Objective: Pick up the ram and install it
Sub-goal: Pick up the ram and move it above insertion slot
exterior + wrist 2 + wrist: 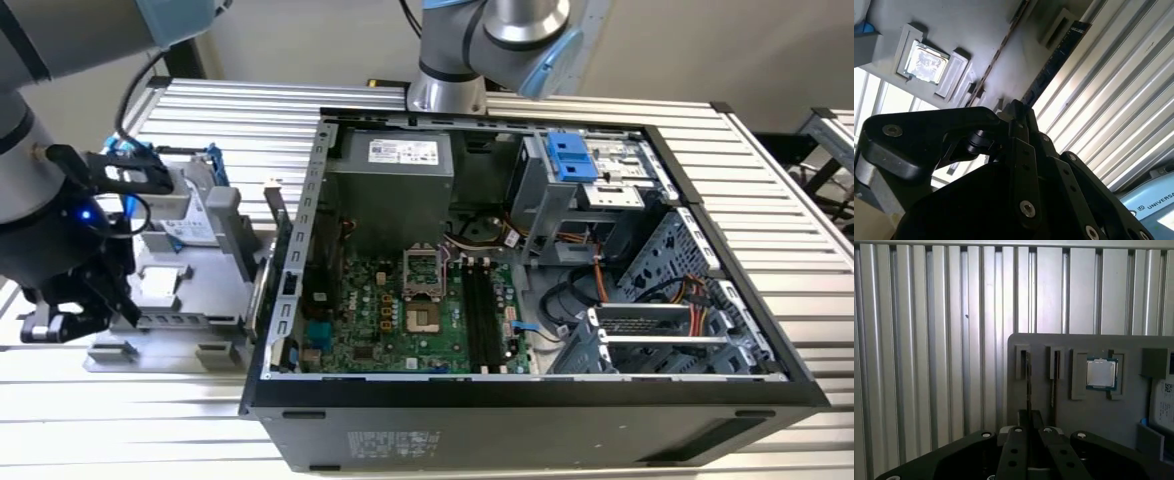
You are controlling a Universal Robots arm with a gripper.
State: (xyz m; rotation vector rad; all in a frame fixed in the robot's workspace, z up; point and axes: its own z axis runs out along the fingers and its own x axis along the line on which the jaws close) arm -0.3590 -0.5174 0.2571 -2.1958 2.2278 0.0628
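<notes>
The ram [1027,382] is a thin dark stick held on edge above the slot nearest the edge of a grey fixture tray [1044,342]. In the second wrist view the ram [1054,67] runs as a long dark strip down to my fingertips. My gripper [1029,421] sits over its near end with the fingers drawn together on the stick, which is lifted out of its slot. In the exterior view my gripper [123,305] hangs over the tray's [174,300] near corner, on the exterior view's left of the open computer case [534,390]. The motherboard's black slots [481,310] lie inside the case.
A second thin stick [1055,380] stands in the neighbouring slot, and a square processor [1101,372] sits beside it. A hard drive in a blue bracket [187,215] stands at the tray's far end. Ribbed metal table [929,365] surrounds the tray. Another arm's base [447,90] rises behind the case.
</notes>
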